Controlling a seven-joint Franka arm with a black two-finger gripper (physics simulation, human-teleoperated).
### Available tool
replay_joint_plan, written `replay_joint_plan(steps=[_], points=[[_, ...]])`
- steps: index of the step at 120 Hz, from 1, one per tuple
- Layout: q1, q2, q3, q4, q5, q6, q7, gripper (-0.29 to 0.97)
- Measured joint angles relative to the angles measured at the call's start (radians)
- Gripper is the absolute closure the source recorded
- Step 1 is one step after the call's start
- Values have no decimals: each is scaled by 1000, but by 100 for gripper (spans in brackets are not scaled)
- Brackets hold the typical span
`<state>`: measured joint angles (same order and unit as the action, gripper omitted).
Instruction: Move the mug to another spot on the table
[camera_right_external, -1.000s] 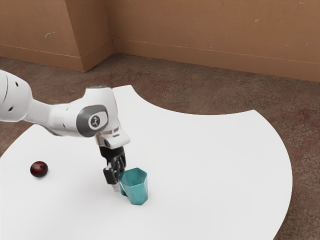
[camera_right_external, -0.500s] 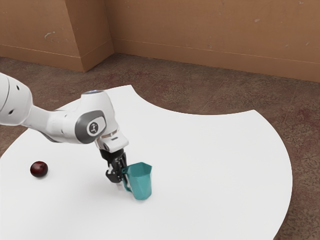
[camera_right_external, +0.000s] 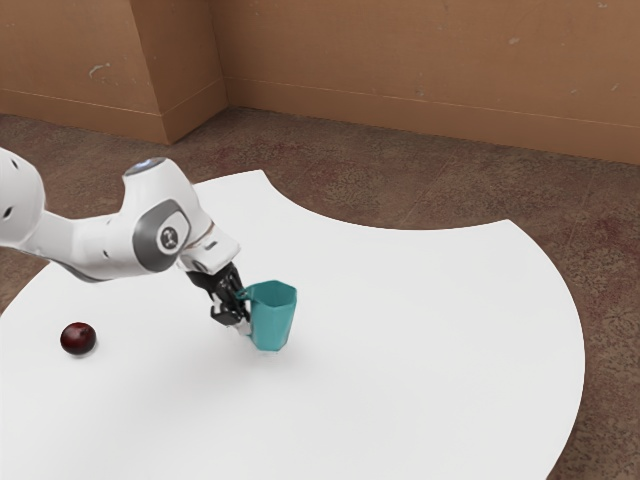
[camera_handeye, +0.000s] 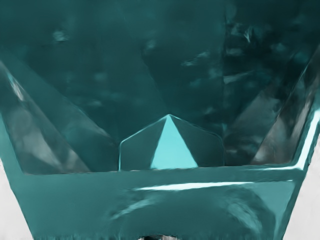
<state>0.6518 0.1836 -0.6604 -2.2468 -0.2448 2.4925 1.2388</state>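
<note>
Your teal mug (camera_right_external: 272, 316) (camera_handeye: 170, 100) sits roughly upright, left of the white bench's (camera_right_external: 430, 320) middle in the exterior view. The tool (camera_right_external: 233, 305) clamps its side facing that view's left. A dark red fruit (camera_right_external: 78, 338) lies well apart, further left.

Mug (camera_right_external: 272, 315) now higher (less tilted)

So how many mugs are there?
1. The teal mug is in the gripper, over the white table, toward the exterior view's left. The dark red round thing farther left is no mug.
</note>
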Motion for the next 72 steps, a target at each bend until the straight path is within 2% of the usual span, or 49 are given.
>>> replay_joint_plan(steps=[31,72], points=[[23,33,14,9,2,88,-4,76],[31,77,55,18,6,135,1,73]])
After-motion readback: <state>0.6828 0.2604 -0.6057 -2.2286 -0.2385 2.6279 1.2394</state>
